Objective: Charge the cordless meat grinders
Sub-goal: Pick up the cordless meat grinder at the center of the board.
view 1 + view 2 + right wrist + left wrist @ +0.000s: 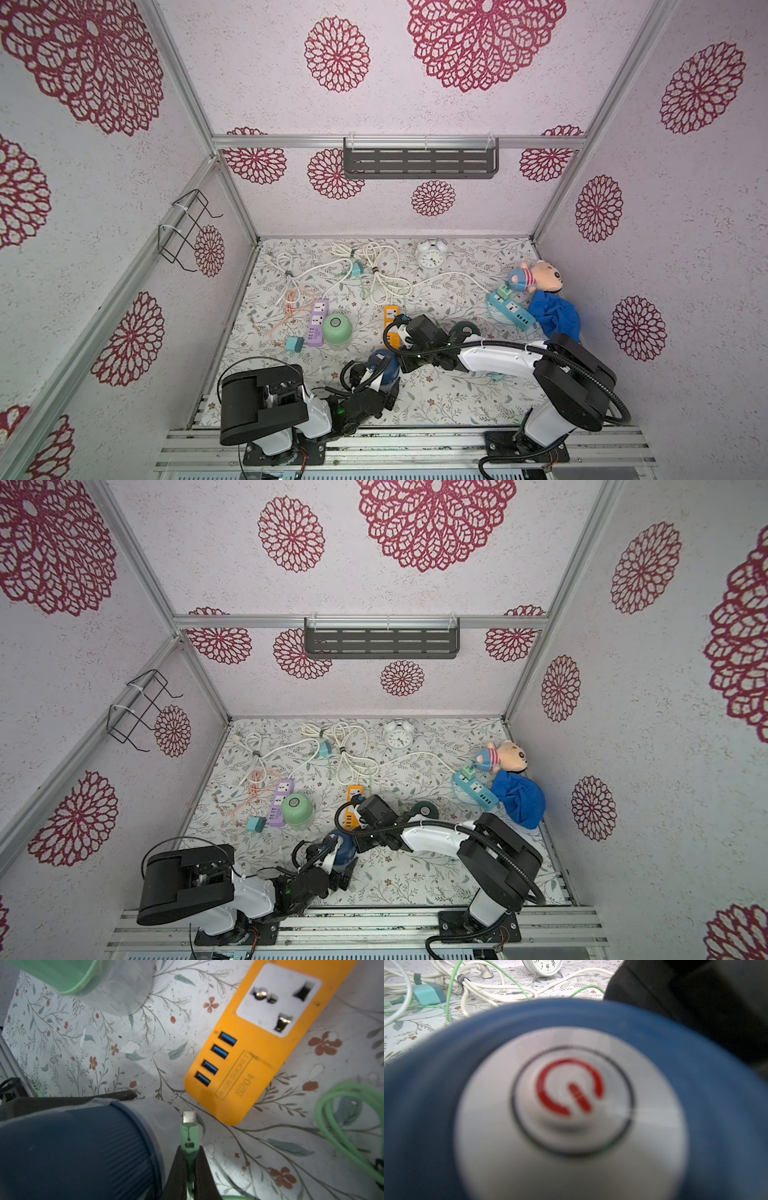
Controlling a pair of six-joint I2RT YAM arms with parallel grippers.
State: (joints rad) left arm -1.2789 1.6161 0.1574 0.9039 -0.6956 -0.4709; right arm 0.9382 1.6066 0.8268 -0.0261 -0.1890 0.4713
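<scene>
The navy blue grinder [384, 362] [72, 1147] is tipped so that its silver button [571, 1105] fills the left wrist view. My left gripper [384, 376] straddles it with jaws wide, and one finger [122, 1095] lies along its ribbed side. My right gripper [189, 1150] is shut on a green USB plug [189, 1134]. The plug's metal tip sits just off the navy grinder's clear base and near the end of the orange power strip [270, 1043] [390, 316]. The mint green grinder [337, 328] [296, 808] stands at the left. The dark green grinder [465, 328] [424, 810] stands behind my right arm.
A purple strip [316, 324] and a teal adapter [294, 344] lie by the mint grinder. White cables [382, 270] and a clock [431, 255] are at the back. A blue strip [511, 311], a plush toy [536, 278] and a blue cloth [555, 316] sit at the right. A green cable loops [342, 1115] beside the orange strip.
</scene>
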